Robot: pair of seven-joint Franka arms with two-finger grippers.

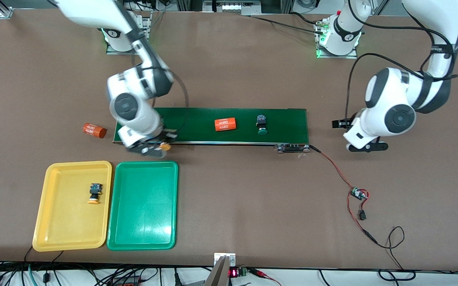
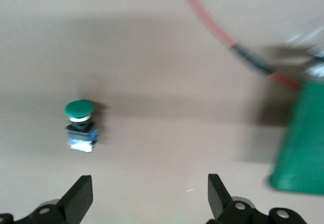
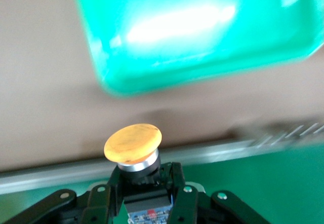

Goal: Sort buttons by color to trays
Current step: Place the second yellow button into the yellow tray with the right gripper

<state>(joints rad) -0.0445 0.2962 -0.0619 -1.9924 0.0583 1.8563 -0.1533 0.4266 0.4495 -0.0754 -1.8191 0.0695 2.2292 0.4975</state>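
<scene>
My right gripper [image 3: 144,188] is shut on the black-and-blue body of a yellow-capped button [image 3: 132,143]. It hangs over the conveyor's edge beside the green tray [image 1: 141,206], and the cap [image 1: 165,147] sticks out toward that tray [image 3: 192,31]. A second yellow-capped button [image 1: 94,193] lies in the yellow tray [image 1: 54,238]. One green-capped button [image 1: 261,124] lies on the belt. Another green-capped button [image 2: 81,125] lies on the bare table off the belt's end toward the left arm; the arm hides it in the front view. My left gripper [image 2: 150,196] hangs open over the table beside it, holding nothing.
The dark-green conveyor belt [image 1: 284,119] carries an orange numbered cylinder [image 1: 225,124]. Another orange cylinder [image 1: 94,130] lies on the table off the belt's other end. A red cable [image 1: 334,167] runs from the conveyor to a small circuit board [image 1: 358,194].
</scene>
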